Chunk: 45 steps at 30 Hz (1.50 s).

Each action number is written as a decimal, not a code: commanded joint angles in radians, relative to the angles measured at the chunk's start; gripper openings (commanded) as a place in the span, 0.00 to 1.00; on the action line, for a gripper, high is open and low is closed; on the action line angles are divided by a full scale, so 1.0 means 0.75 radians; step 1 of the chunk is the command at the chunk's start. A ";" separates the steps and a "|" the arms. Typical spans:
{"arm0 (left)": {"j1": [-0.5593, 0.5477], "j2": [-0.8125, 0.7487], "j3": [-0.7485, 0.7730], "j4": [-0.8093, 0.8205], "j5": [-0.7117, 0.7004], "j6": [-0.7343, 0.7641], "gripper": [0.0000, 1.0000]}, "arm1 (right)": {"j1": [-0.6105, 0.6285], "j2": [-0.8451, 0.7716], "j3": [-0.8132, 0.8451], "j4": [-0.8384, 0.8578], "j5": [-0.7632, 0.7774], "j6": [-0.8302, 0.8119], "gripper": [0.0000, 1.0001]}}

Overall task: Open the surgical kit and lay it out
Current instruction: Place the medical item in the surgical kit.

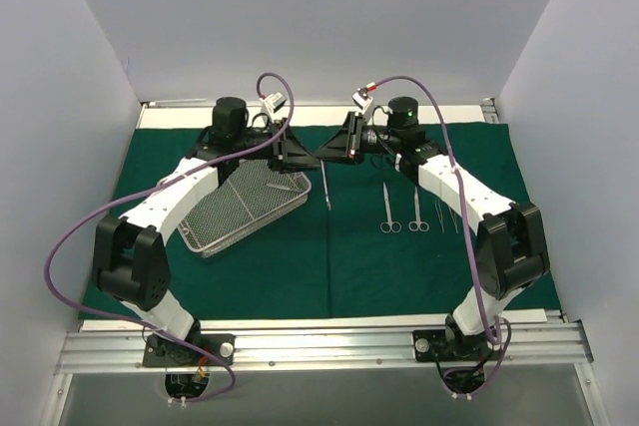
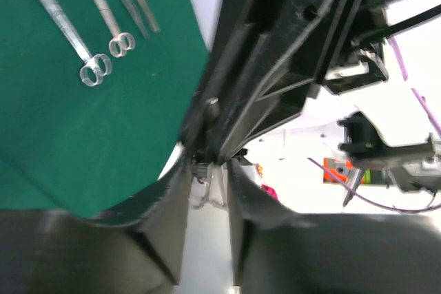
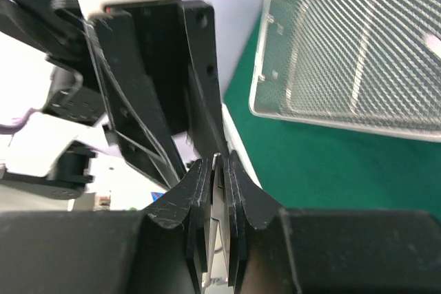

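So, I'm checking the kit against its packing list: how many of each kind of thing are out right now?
Green drape: 1
Wire-mesh tray: 1
Ring-handled instruments: 2
Tweezers: 2
Lone slim instrument, centre: 1
Total: 7

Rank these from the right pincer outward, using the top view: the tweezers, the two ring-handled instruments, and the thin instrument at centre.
1. thin instrument: centre, gripped by the right pincer itself.
2. left ring-handled instrument: right of centre on the cloth.
3. right ring-handled instrument: just beyond it.
4. tweezers: farthest right, beside the arm.
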 commanded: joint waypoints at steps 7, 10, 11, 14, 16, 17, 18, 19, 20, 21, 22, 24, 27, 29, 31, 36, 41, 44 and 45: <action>0.223 -0.203 -0.008 -0.485 -0.245 0.345 0.47 | 0.008 0.077 0.337 -1.047 0.408 -0.575 0.00; 0.237 -0.205 0.021 -0.680 -0.343 0.468 0.47 | 0.018 0.145 0.419 -1.277 0.717 -0.667 0.00; 0.241 -0.201 0.027 -0.711 -0.376 0.505 0.47 | 0.020 0.167 0.433 -1.318 0.783 -0.679 0.00; 0.244 -0.203 0.013 -0.748 -0.386 0.538 0.47 | 0.041 0.241 0.484 -1.425 1.008 -0.722 0.00; 0.237 -0.208 0.015 -0.780 -0.409 0.567 0.47 | 0.047 0.286 0.515 -1.447 1.108 -0.733 0.00; 0.233 -0.210 0.019 -0.797 -0.423 0.601 0.47 | 0.059 0.308 0.531 -1.458 1.145 -0.733 0.00; 0.231 -0.210 0.029 -0.837 -0.456 0.616 0.47 | 0.065 0.355 0.554 -1.474 1.176 -0.735 0.00; 0.231 -0.208 0.031 -0.854 -0.462 0.628 0.47 | 0.071 0.376 0.588 -1.500 1.235 -0.729 0.00; 0.233 -0.203 0.033 -0.885 -0.468 0.648 0.47 | 0.075 0.396 0.597 -1.507 1.256 -0.724 0.00; 0.233 -0.201 0.037 -0.899 -0.485 0.659 0.47 | 0.086 0.433 0.607 -1.511 1.282 -0.716 0.00; 0.233 -0.201 0.037 -0.903 -0.489 0.665 0.47 | 0.094 0.452 0.613 -1.521 1.309 -0.710 0.00; 0.233 -0.208 0.025 -0.905 -0.485 0.673 0.47 | 0.110 0.505 0.626 -1.525 1.358 -0.682 0.00; 0.233 -0.208 0.019 -0.905 -0.468 0.677 0.47 | 0.127 0.570 0.638 -1.523 1.427 -0.647 0.00; 0.233 -0.203 0.017 -0.907 -0.450 0.681 0.47 | 0.147 0.597 0.650 -1.517 1.470 -0.628 0.00; 0.235 -0.199 0.025 -0.914 -0.436 0.687 0.47 | 0.161 0.609 0.650 -1.488 1.497 -0.622 0.00; 0.235 -0.187 0.027 -0.920 -0.417 0.698 0.47 | 0.165 0.681 0.709 -1.499 1.548 -0.614 0.00; 0.241 -0.165 0.033 -0.926 -0.411 0.712 0.47 | 0.166 0.716 0.710 -1.495 1.557 -0.620 0.00; 0.239 -0.148 0.039 -0.928 -0.411 0.718 0.47 | 0.168 0.724 0.701 -1.484 1.569 -0.632 0.00; 0.241 -0.144 0.045 -0.928 -0.409 0.720 0.47 | 0.166 0.722 0.699 -1.474 1.575 -0.638 0.00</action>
